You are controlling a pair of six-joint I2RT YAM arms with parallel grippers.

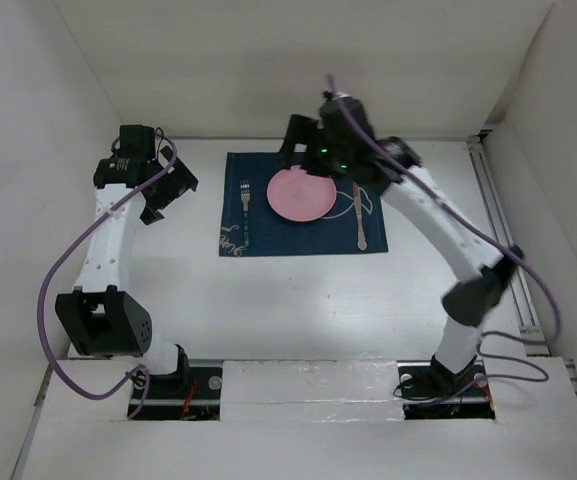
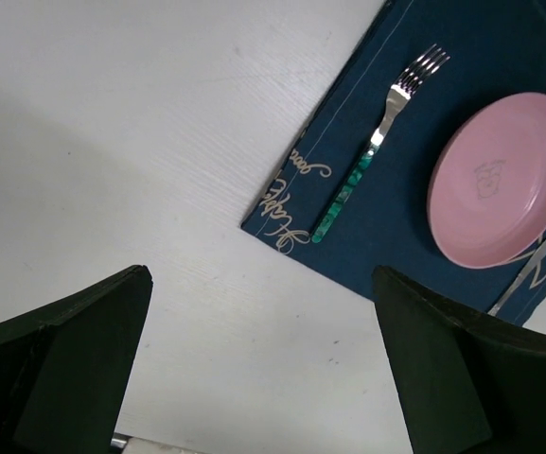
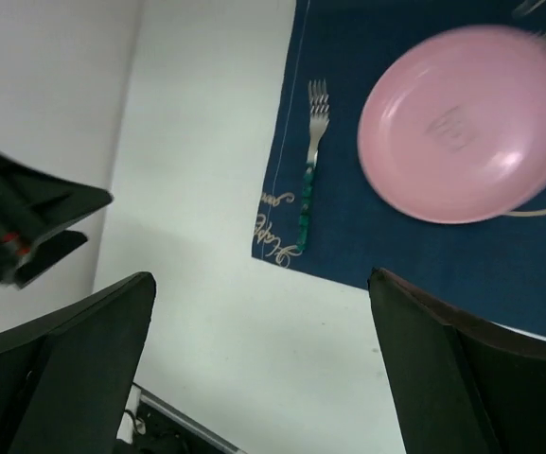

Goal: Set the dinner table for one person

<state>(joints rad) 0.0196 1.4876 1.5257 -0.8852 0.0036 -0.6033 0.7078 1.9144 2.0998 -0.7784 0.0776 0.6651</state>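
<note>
On the matte white table (image 1: pixel 298 300) sit the navy cloth placemat (image 1: pixel 268 240), round pink plate (image 1: pixel 300 195), green-handled fork (image 1: pixel 246 210) and pale utensil (image 1: pixel 360 215) (type unclear). The left fingers (image 2: pixel 64 359) and right fingers (image 3: pixel 64 350) are wide and empty, so little seems left.

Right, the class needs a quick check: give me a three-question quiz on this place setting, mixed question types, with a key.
1. True or false: in the top view, the fork lies left of the pink plate, both on the navy placemat.
2. The fork's handle is: A red, B green, C black.
3. What does the left gripper or the right gripper hold?
Key: 1 true; 2 B; 3 nothing, both stand open and empty.
</note>
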